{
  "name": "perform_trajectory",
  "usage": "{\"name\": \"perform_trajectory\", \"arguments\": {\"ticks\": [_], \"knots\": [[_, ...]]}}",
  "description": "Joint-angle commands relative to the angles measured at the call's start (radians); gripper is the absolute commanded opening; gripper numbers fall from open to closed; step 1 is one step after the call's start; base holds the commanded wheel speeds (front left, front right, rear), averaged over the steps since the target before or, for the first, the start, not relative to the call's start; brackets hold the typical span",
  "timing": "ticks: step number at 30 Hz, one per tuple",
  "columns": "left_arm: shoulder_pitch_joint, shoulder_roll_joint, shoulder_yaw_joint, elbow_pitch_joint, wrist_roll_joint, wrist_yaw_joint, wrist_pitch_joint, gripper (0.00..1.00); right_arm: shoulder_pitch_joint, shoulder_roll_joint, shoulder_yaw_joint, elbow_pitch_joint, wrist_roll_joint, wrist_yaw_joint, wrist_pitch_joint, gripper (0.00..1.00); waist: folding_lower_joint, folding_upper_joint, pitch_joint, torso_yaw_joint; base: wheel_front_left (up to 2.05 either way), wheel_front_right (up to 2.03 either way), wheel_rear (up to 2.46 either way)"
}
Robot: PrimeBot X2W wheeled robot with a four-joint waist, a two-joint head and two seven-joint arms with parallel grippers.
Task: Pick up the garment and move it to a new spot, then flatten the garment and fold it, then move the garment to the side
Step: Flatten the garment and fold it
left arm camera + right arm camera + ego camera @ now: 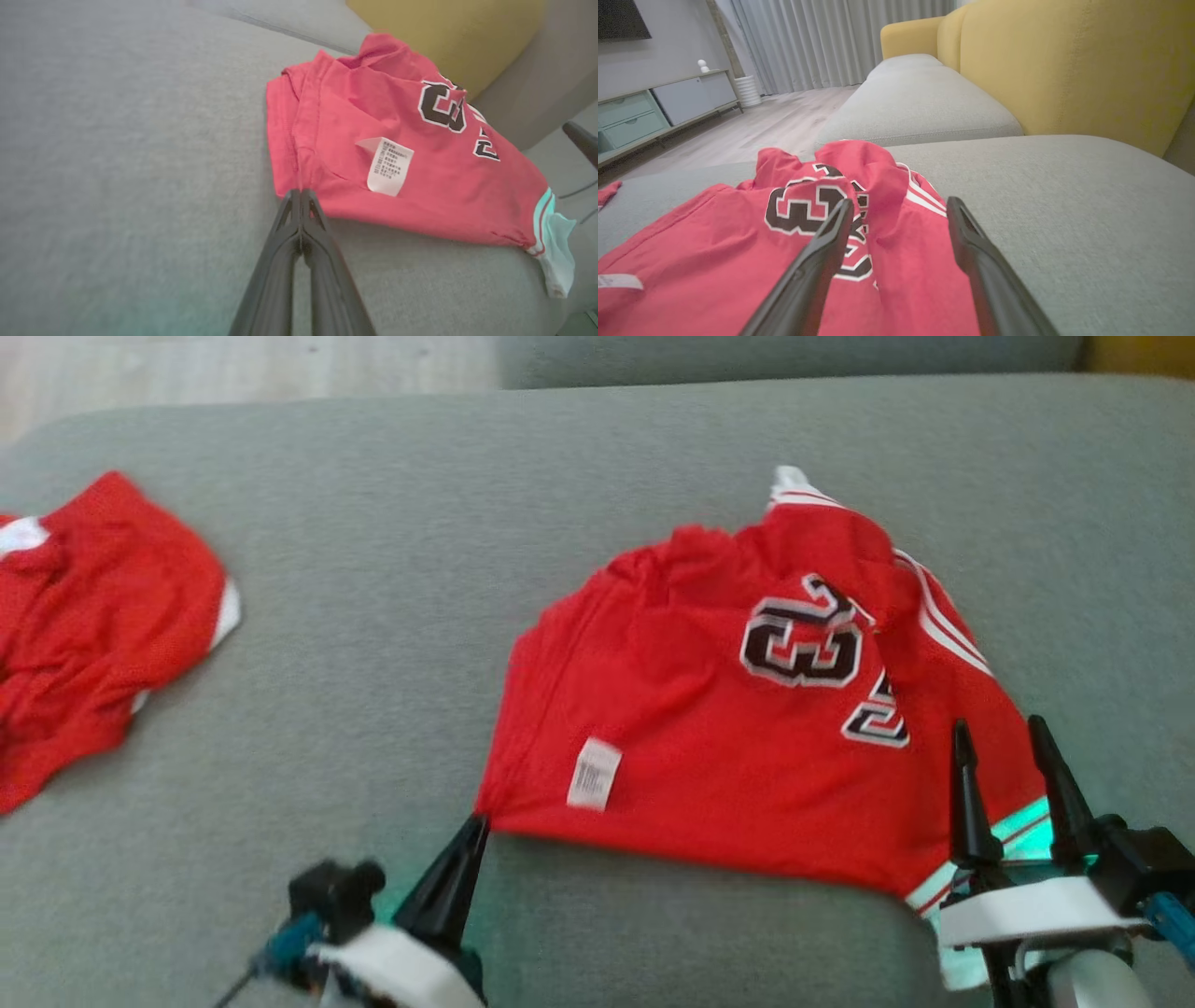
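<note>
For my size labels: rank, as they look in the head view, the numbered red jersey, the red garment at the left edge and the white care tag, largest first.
1. numbered red jersey
2. red garment at the left edge, cut by the frame
3. white care tag

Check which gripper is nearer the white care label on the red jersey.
Left. The left gripper is shut on the jersey corner, just below-left of the label. The right gripper, open, sits over the far hem, past the numbers.
</note>
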Motion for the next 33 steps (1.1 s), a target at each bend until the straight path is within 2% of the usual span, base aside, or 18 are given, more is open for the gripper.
{"name": "perform_trajectory", "arguments": {"ticks": [1, 5, 8, 9, 10, 15, 21, 26, 33], "knots": [[-0.002, 0.026, 0.056, -0.048, -0.018, 0.015, -0.020, 0.00, 0.002, -0.008, 0.021, -0.029, -0.010, 0.007, -0.011, 1.00, 0.0001, 0.0000, -0.017, 0.034, 0.00, 0.00, 0.00], [0.091, 0.033, 0.081, -0.101, -0.039, 0.050, -0.039, 0.00, 0.015, -0.008, 0.017, -0.027, -0.024, 0.007, -0.011, 1.00, 0.0001, 0.0000, -0.030, 0.073, 0.00, 0.00, 0.00], [0.135, 0.027, 0.084, -0.116, -0.052, 0.053, -0.044, 0.00, 0.020, -0.008, 0.012, -0.027, -0.033, 0.007, -0.011, 1.00, 0.0001, 0.0000, -0.031, 0.092, 0.00, 0.00, 0.00], [0.143, 0.025, 0.083, -0.117, -0.051, 0.051, -0.046, 0.41, 0.020, -0.008, 0.012, -0.026, -0.035, 0.007, -0.011, 1.00, 0.0001, 0.0000, -0.031, 0.095, 0.00, 0.00, 0.00], [0.149, 0.022, 0.084, -0.115, -0.051, 0.052, -0.047, 1.00, 0.019, -0.008, 0.012, -0.026, -0.037, 0.007, -0.011, 1.00, 0.0001, 0.0000, -0.031, 0.097, 0.00, 0.00, 0.00], [0.171, 0.026, 0.106, -0.112, -0.079, 0.054, -0.048, 1.00, 0.013, -0.008, 0.020, -0.022, -0.035, 0.007, -0.011, 1.00, 0.0001, 0.0000, -0.033, 0.089, 0.00, 0.00, 0.00], [0.149, 0.097, 0.151, -0.221, -0.071, 0.102, -0.024, 1.00, 0.004, -0.008, 0.032, -0.021, -0.011, 0.007, -0.011, 1.00, 0.0001, 0.0000, -0.028, 0.045, 0.00, 0.00, 0.00], [0.120, 0.105, 0.123, -0.238, -0.060, 0.144, 0.063, 1.00, -0.016, -0.008, 0.051, -0.019, 0.018, 0.007, -0.011, 1.00, 0.0001, 0.0000, -0.019, -0.005, 0.00, 0.00, 0.00], [0.118, 0.108, 0.115, -0.205, -0.063, 0.190, 0.113, 1.00, -0.022, -0.008, 0.057, -0.024, 0.042, 0.007, -0.011, 1.00, 0.0001, 0.0000, -0.010, -0.054, 0.00, 0.00, 0.00]]}}
